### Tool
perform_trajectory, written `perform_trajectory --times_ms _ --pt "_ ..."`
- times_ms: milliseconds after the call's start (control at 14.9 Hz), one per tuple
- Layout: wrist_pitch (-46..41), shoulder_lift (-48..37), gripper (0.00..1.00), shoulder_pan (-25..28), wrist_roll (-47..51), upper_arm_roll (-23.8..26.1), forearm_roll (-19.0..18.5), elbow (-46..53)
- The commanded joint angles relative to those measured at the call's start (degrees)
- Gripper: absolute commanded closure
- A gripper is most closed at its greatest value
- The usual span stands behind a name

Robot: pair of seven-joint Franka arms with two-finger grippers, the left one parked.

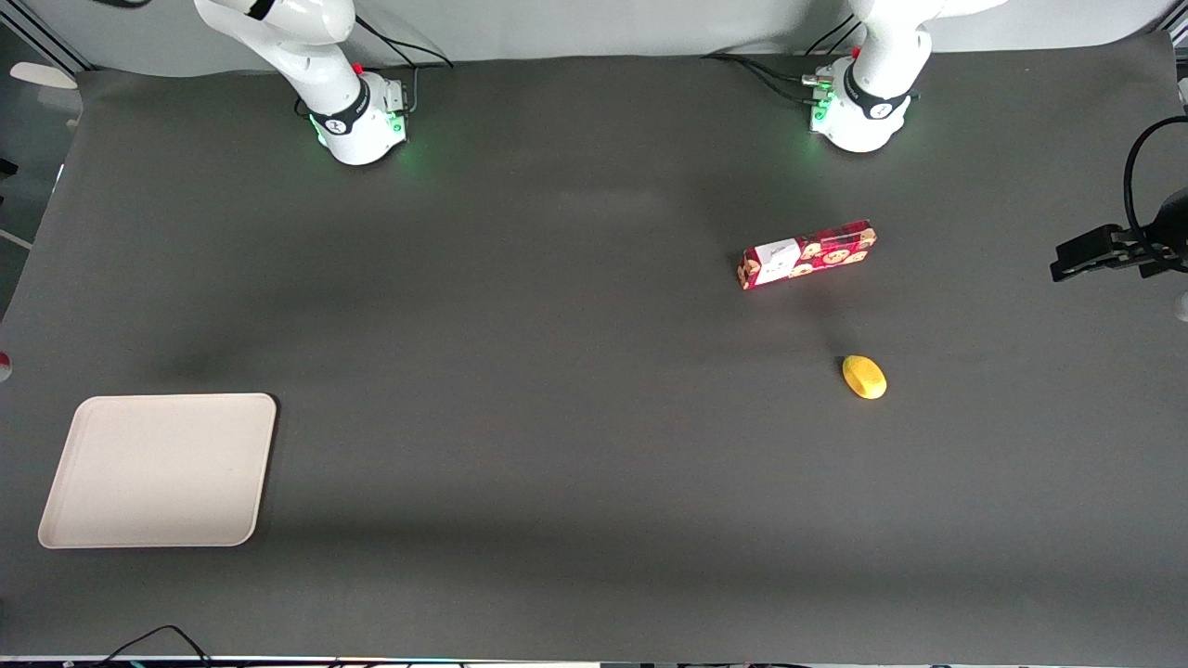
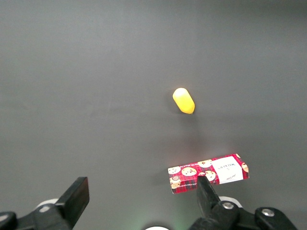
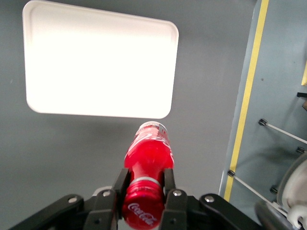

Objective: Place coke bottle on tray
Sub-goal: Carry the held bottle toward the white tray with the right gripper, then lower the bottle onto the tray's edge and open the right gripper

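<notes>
Right wrist view shows the black two-finger gripper (image 3: pixel 146 191) closed around the neck of the small red plastic coke bottle (image 3: pixel 147 158), held aloft, base pointing down, near the cream-beige rectangular tray (image 3: pixel 98 62) on the dark counter (image 3: pixel 72 143). The grip appears to suit upright placement. The tray is bare.

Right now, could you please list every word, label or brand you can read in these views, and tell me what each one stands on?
"Coca-Cola": white script on the red cap of the coke bottle, which the gripper holds above the table, near the tray.
White label on the red snack box: it carries print, too small to read.
Tray and yellow object: no text.
</notes>
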Motion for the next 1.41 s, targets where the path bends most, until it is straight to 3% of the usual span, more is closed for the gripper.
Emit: perform_trajectory --times_ms 0,403,739,1343 --pt "4.65 8.56 1.00 -5.64 -1.07 2.93 3.98 7.71" --pt "17.66 17.00 1.00 -12.42 -2.47 11.11 8.73 7.71" --pt "21.11 21.13 1.00 -14.44 -3.53 13.40 13.30 7.71" --pt "23.48 25.01 1.00 -17.26 -6.87 14.19 13.66 7.62"
